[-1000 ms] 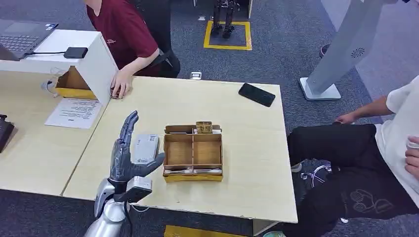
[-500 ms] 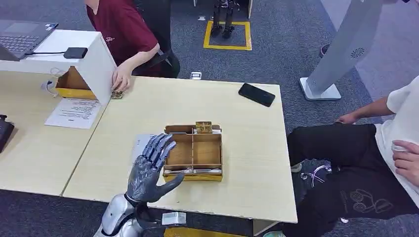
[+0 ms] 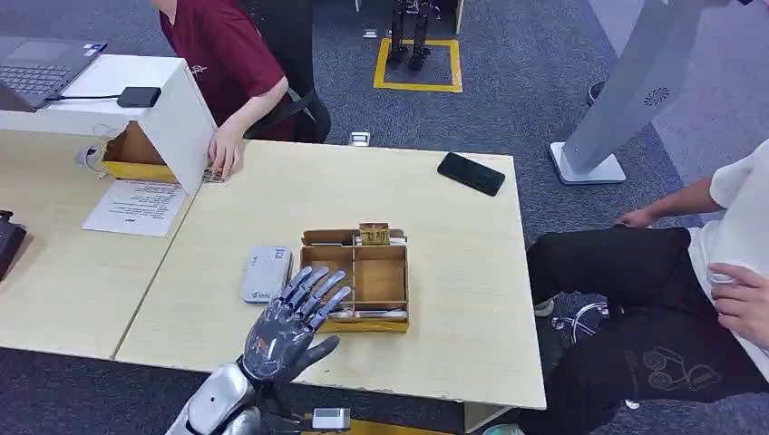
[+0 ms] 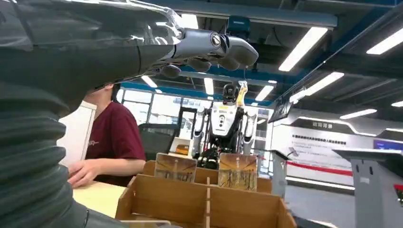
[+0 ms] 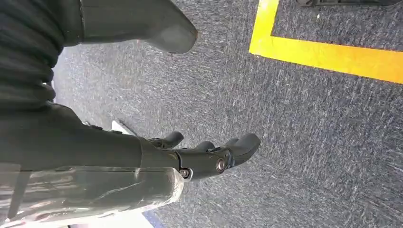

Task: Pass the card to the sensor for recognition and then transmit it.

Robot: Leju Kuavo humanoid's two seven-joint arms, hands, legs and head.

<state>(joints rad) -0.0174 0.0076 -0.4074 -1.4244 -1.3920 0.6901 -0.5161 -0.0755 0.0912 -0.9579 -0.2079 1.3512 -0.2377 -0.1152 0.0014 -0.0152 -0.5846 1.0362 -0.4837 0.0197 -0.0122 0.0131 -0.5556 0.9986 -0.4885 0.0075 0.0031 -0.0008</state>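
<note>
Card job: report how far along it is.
Nothing looks done yet. The cards stand in the wooden box, none lifted. In hand: the left hand hovers open at the box's near left corner, fingers spread, holding nothing. Left: grip a card, show it to the grey sensor, pass it on.

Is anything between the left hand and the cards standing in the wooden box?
Nothing visible blocks it. The left hand hovers open over the near-left corner of the wooden box; the cards stand upright at the far wall, with only open compartments between.
</note>
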